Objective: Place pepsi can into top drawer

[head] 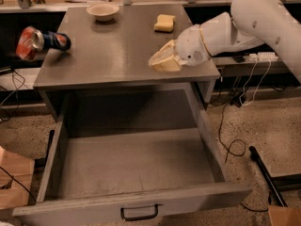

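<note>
Far left, floor level: wooden box (10,182) with a black cable (14,181) trailing over it.

Left edge of the grey surface (117,55): 2 cans are tumbling off, end to end.
- Red-and-silver can (27,44) is outermost and is in mid-air, wholly past the surface edge, silver end turned toward its neighbour.
- Pepsi can (57,40) is just inside it at the left rim, blue body with a red-and-white mark. The 2 look to be touching; cannot tell for sure.

Back of the surface, left of centre: 1 small pale bowl (102,11), upright. Cannot tell what is inside from here.

Below the surface: top drawer (131,164), pulled well out toward me.
- Bare grey floor shows from wall to wall.
- Front panel is plain grey with 1 black handle (139,214) at its middle.
- The pepsi can is up at the surface edge, not in this drawer.

Back of the surface, right of centre: 1 yellow sponge (164,22), lying flat, well apart from the bowl.

Right front of the surface: gripper (153,64) hangs just above the top, pointing left and slightly down.
- The 2 tan fingers (165,62) are drawn together to a wedge, with nothing between them.
- Well apart from both cans, with about half the width of the surface between.

Right: white arm (254,18) comes in from the upper right corner. A white power strip (265,56) sits behind it, and a black cable (230,145) loops on the speckled floor.
</note>
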### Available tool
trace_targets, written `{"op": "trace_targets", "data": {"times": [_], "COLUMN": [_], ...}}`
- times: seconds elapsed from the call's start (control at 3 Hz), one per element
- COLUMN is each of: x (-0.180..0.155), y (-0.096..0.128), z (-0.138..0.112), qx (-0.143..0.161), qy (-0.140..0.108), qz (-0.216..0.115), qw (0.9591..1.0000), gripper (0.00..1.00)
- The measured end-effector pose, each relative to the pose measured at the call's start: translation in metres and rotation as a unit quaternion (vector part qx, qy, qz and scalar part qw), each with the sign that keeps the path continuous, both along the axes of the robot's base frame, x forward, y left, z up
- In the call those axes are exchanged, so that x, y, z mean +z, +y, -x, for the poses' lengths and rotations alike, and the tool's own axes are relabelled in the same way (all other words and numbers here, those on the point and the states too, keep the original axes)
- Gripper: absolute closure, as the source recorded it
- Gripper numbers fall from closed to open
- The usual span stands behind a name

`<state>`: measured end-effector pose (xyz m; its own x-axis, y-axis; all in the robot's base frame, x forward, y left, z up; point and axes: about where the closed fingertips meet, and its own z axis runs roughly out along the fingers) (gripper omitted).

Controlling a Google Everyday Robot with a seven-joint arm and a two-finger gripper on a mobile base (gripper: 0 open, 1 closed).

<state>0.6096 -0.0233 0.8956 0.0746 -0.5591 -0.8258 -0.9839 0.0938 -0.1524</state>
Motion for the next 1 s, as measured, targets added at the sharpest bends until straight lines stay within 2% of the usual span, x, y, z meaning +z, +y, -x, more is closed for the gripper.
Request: {"op": "trace_targets", "data": {"times": [0.33,1.0], "x": [-0.0137,-0.0166], "y": [-0.0065,-0.0041], "z": [0.0738,0.0696], "qx": [0.029,0.030], "qy": [0.016,0.019], "qz": [0.004,0.005], "qw": [0.9994,0.9994], "gripper": [0.98,0.52]}}
